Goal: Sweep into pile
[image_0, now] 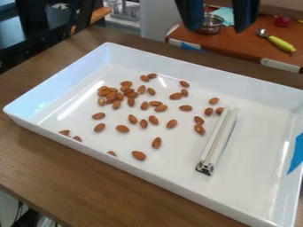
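Gripper: your gripper (216, 30) is up at the top of the cam view, R of ctr; jaws wide apart.
Almonds: you've got a loose heap (112, 95) twd the far L part of the tray (177, 68), w/ other almonds (138, 155) scattered thru the mid and near L, a few by the near wall.
Bar: your white bar (218, 139) lies on the tray floor, R of the almonds, slanting far-to-near, dark end nearest you; a few nuts sit just beside its far end.
Tape: blue tape (296, 155) on the tray's R wall.
Tbl: brown wood (35, 164) under the tray.
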`<state>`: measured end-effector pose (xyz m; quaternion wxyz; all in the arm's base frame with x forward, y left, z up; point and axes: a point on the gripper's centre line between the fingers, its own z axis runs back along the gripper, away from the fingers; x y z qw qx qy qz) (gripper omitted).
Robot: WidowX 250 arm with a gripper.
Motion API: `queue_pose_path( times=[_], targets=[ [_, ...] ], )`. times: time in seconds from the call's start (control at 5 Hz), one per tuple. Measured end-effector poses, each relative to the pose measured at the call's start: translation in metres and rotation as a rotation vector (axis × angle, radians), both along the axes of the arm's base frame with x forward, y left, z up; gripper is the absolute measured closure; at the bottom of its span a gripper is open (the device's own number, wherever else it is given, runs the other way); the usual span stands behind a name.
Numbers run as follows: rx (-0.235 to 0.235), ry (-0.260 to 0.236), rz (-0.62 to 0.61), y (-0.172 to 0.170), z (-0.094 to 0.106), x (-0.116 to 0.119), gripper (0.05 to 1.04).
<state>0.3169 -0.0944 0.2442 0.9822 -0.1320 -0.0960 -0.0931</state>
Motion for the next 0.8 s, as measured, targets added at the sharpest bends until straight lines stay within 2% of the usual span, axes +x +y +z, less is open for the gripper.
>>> queue_pose_path(
  times=[0.2, 0.4, 0.6, 0.8],
  targets=[
    [0.012, 0.057, 0.005, 0.000, -0.018, 0.001, 0.074],
    [0.073, 0.058, 0.031, 0.000, -0.041, 0.016, 0.074],
    [0.129, 0.026, 0.045, -0.006, -0.065, 0.023, 0.074],
    [0.164, -0.023, 0.100, 0.000, -0.079, 0.032, 0.074]
  ],
)
